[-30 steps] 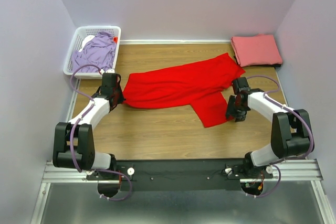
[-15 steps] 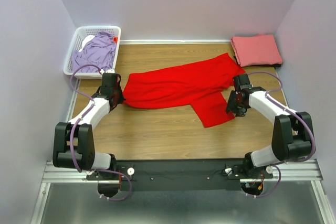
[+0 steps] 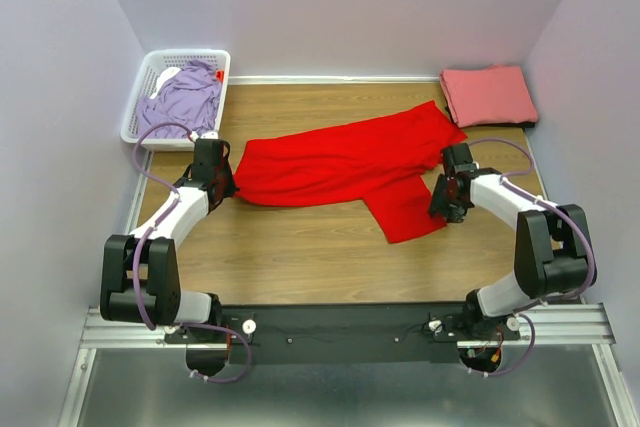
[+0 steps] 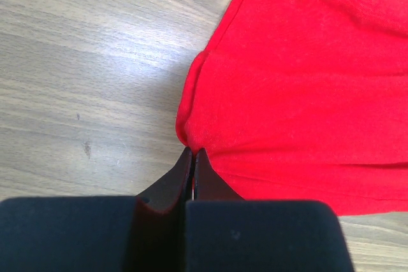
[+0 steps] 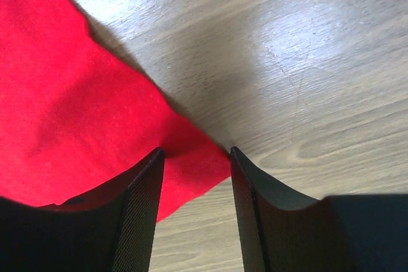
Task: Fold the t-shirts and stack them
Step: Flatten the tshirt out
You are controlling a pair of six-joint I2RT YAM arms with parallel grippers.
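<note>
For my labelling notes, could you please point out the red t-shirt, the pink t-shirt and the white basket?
red t-shirt [image 3: 340, 162], top view, middle of its body.
pink t-shirt [image 3: 489, 95], top view, centre of the folded cloth.
white basket [image 3: 188, 57], top view, far wall.

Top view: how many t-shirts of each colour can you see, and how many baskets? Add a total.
red t-shirt, spread on the table: 1
salmon-pink t-shirt, folded at the far right corner: 1
lavender t-shirt, in the basket: 1
white lattice basket: 1
Total: 4 things, 3 of them t-shirts
</note>
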